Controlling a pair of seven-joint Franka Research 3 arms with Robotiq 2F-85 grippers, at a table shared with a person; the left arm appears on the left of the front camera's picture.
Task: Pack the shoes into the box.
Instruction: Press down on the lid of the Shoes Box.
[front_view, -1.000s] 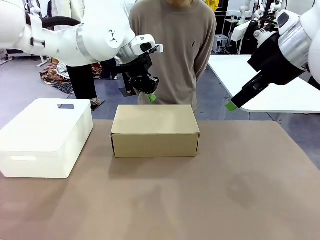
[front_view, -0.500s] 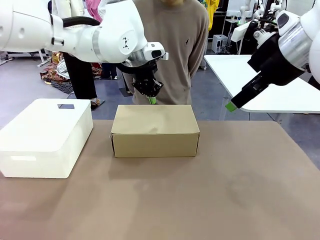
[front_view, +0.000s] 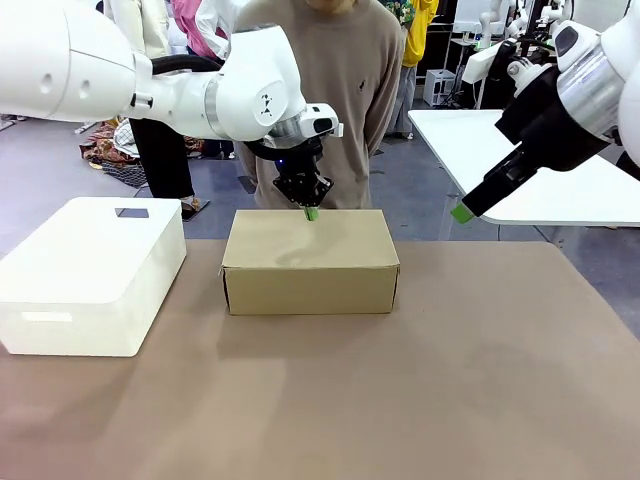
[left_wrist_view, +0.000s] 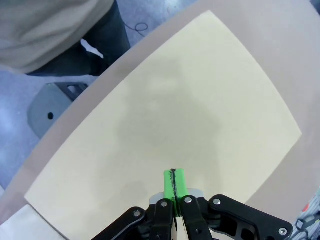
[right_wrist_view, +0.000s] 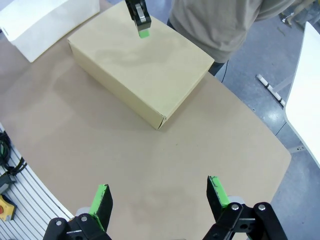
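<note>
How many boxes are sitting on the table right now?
2: a closed tan cardboard box at the table's middle, just below the shut left gripper, and a larger white box on the table's left side.

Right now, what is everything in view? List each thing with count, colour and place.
box: one, tan cardboard, lid shut, centre of table.
white box: one, white, rounded, on the table's left side, apart from the box.
table: one, brown top, under both boxes.
white table: one, far right, behind.
person: one, beige sweater, standing at the far side behind the box.
left gripper: one, black with green pads, shut, empty, over the box's far edge.
right gripper: one, open, empty, raised at right.
</note>
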